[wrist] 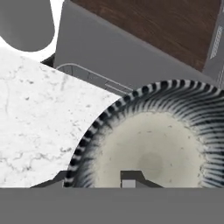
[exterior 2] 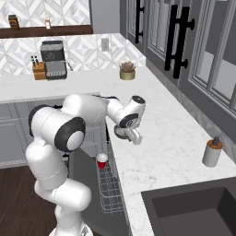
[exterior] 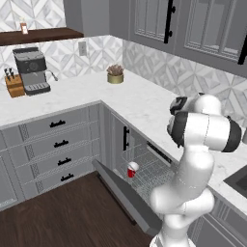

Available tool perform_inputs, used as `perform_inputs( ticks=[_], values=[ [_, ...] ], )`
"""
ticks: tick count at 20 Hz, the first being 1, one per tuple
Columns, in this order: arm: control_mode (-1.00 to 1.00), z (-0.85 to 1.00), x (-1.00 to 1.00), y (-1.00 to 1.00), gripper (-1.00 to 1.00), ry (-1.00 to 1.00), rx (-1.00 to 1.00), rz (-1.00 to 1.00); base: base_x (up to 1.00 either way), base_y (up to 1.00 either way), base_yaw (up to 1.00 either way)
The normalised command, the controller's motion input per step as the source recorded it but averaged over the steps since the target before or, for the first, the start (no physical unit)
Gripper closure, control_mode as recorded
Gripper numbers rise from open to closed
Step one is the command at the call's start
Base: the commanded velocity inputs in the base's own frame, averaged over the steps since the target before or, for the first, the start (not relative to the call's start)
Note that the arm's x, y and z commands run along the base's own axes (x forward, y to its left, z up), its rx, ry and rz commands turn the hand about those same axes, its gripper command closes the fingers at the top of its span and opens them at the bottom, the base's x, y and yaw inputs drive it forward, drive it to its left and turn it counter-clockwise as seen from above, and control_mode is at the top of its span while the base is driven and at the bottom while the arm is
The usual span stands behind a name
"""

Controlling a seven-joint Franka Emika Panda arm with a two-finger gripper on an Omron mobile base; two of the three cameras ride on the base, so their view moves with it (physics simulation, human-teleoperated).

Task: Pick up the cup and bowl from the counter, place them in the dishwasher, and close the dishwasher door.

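The grey bowl (wrist: 153, 144), ribbed outside and pale inside, sits on the white counter (wrist: 35, 122) at its edge above the dishwasher. My gripper (wrist: 92, 179) straddles its near rim: one fingertip (wrist: 130, 177) is inside the bowl, the other outside it, and pale bowl floor shows between the inner finger and the rim. In the right base view the gripper (exterior 2: 133, 136) points down on the bowl (exterior 2: 120, 132). The red cup (exterior: 131, 170) (exterior 2: 102, 161) stands upright in the dishwasher's wire rack (exterior: 154, 171). The dishwasher door (exterior: 125, 195) hangs open.
A soap dispenser (exterior 2: 212, 152) stands by the dark sink (exterior 2: 193, 207) at the right. A plant pot (exterior: 115, 74), a coffee machine (exterior: 31, 71) and a knife block (exterior: 14, 84) line the back counter. The open door juts over the wood floor.
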Motion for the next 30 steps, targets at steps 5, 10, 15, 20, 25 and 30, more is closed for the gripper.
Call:
perform_inputs(
  ticks=[5,10,15,20,25,30],
  values=[
    [-1.0,0.67,-0.58,0.91,1.0,0.02,-0.11,0.07,0.0,0.0,0.0],
    [-1.0,0.42,-0.79,0.57,1.0,0.12,-0.12,0.03,0.0,0.0,0.0],
    [-1.0,-0.01,-0.63,0.45,1.0,0.07,0.03,-0.21,0.0,0.0,0.0],
    [-1.0,-0.38,-0.25,0.34,1.0,0.04,0.04,-0.4,0.0,0.0,0.0],
    [-1.0,-0.56,0.0,0.13,1.0,0.0,-0.05,-0.09,0.0,0.0,0.0],
    [-1.0,-0.65,0.03,0.27,1.0,0.0,-0.17,0.07,0.0,0.0,0.0]
  ],
)
